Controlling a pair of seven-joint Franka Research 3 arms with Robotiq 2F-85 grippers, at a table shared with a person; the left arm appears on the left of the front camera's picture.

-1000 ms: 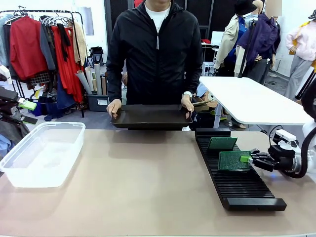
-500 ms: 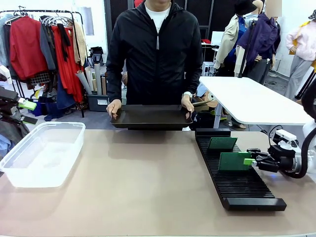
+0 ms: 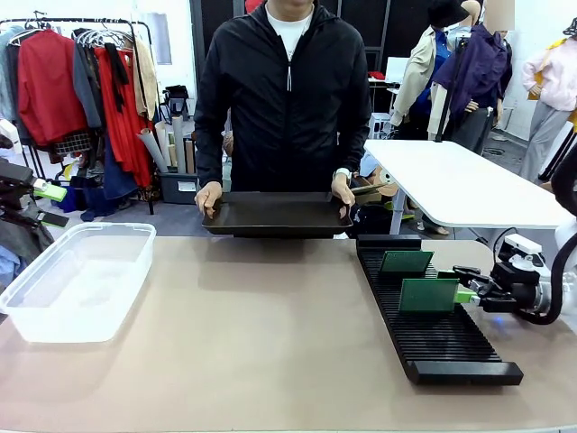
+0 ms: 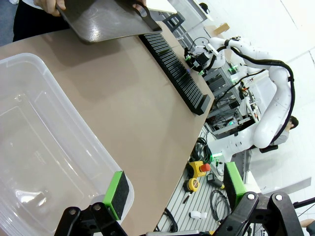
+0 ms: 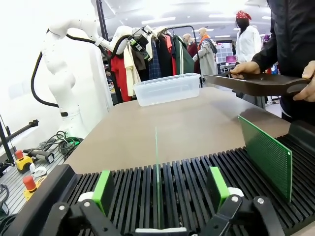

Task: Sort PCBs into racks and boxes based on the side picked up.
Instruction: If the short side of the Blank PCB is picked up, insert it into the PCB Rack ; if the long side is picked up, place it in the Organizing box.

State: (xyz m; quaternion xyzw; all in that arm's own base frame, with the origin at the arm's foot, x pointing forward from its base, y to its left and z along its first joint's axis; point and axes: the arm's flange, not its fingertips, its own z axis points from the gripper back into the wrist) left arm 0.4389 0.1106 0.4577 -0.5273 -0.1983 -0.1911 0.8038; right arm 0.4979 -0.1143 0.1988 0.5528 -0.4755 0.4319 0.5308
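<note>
Two PCBs (image 3: 429, 295) (image 3: 405, 262) stand upright in the one rack (image 3: 433, 338); one clear box (image 3: 77, 280) sits apart on the counter (image 3: 261, 343). The right gripper (image 3: 471, 294) has jaws spread beside the nearer board, seen edge-on between them from its wrist. The left gripper (image 4: 172, 194) over the box looks spread too.

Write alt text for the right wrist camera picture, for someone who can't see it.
An open gripper faces a thin green PCB standing edge-on in a black rack, with its green fingers apart on either side. A second PCB stands farther along the rack. Beyond, a person holds a dark tray, and a clear box sits on the table.
</note>
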